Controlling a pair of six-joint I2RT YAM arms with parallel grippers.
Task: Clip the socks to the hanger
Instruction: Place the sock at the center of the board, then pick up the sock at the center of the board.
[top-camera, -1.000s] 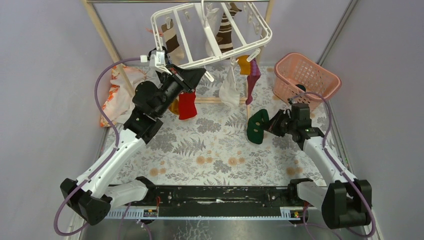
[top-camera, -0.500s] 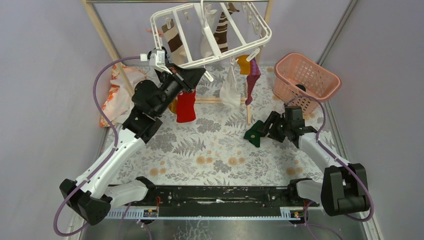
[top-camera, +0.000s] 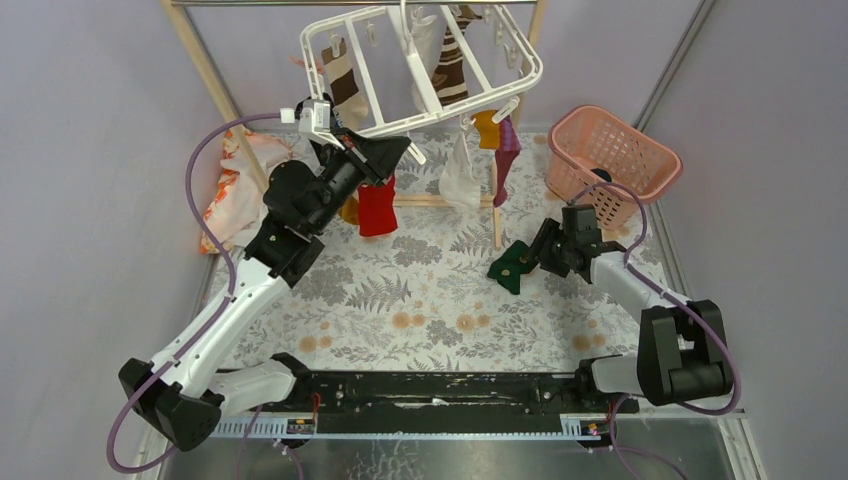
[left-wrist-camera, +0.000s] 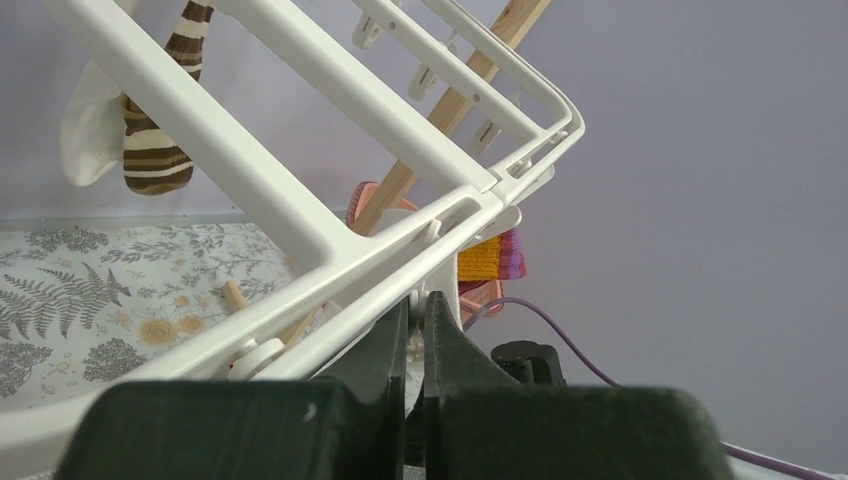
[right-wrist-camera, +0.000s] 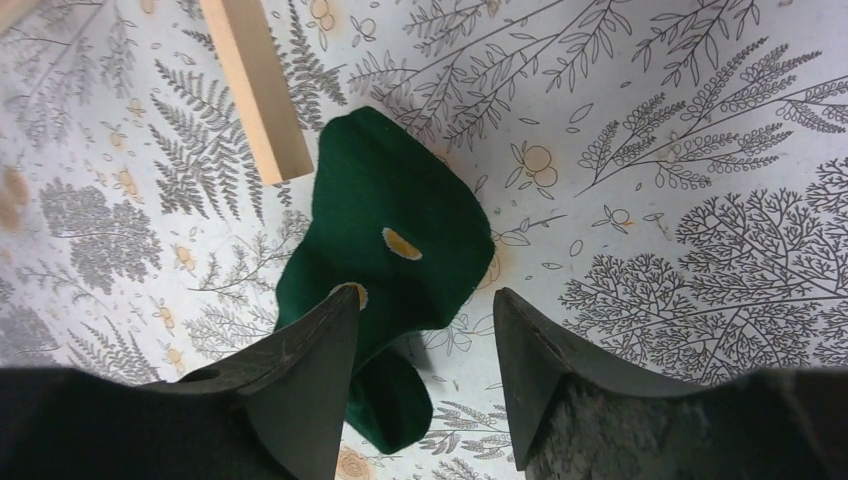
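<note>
The white hanger (top-camera: 470, 103) hangs tilted from the rack, with a red sock (top-camera: 377, 212), a white sock (top-camera: 458, 175), a purple sock (top-camera: 505, 160), an orange sock (top-camera: 487, 128) and a brown-striped sock (top-camera: 450, 65) clipped to it. My left gripper (top-camera: 395, 150) is raised to its near edge and shut on a white clip (left-wrist-camera: 440, 290) under the hanger's bar (left-wrist-camera: 230, 150). A dark green sock (top-camera: 510, 265) lies crumpled on the table. My right gripper (right-wrist-camera: 425, 292) stands open low over the green sock (right-wrist-camera: 390, 200), one finger over the fabric.
A pink lattice basket (top-camera: 610, 150) stands at the back right. An orange-and-white cloth (top-camera: 235, 190) lies at the left by the wooden rack's post (top-camera: 210, 70). The rack's wooden foot (right-wrist-camera: 255, 85) lies just beyond the green sock.
My right gripper came down and forward with the green sock, then opened; the sock now lies loose on the table. The left arm has held still.
</note>
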